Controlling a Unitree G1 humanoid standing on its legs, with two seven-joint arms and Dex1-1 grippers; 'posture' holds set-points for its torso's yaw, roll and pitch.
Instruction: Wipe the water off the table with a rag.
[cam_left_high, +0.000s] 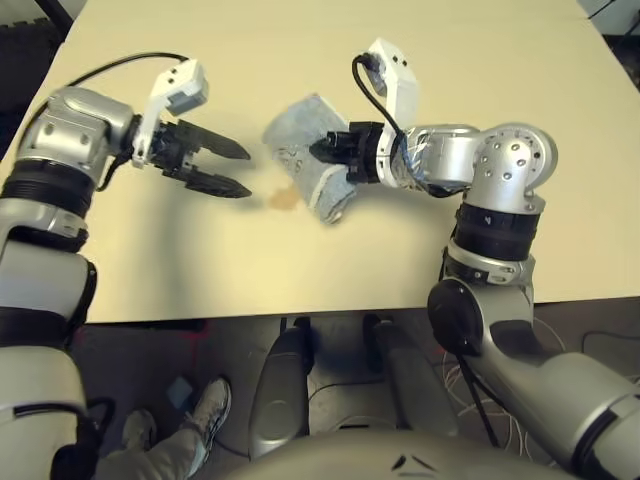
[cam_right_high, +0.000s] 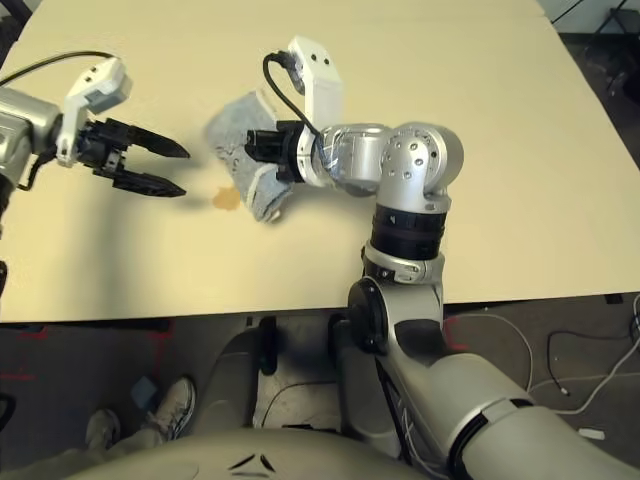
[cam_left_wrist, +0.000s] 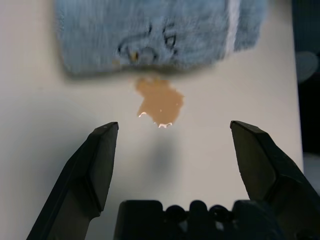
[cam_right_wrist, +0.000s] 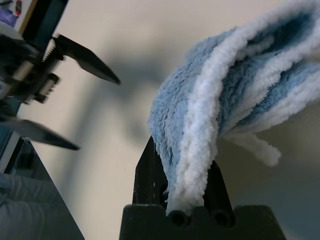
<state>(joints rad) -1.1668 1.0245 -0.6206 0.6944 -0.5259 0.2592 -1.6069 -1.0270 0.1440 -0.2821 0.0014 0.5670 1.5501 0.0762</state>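
Rag (cam_left_high: 312, 152): pinched in right gripper (cam_left_high: 328, 148), hanging beside water (cam_left_high: 283, 199). Left gripper (cam_left_high: 228, 168): spread wide, empty. Step: carrying rag to spill. Next: lower, sweep across blotch.

A person's sneaker (cam_left_high: 208, 408) and white cables (cam_right_high: 520, 345) lie on the floor.

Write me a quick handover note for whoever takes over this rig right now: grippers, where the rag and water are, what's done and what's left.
Right gripper: jaws shut on the rag, held over the middle of the table.
Left gripper: jaws open, holding nothing, hovering over the table, pointing at the spill.
Water: one tan wet blotch lies on the table beside the rag's lower edge, between the two grippers.
Done: rag grasped.
Left: bring the rag down on the blotch and wipe it dry.
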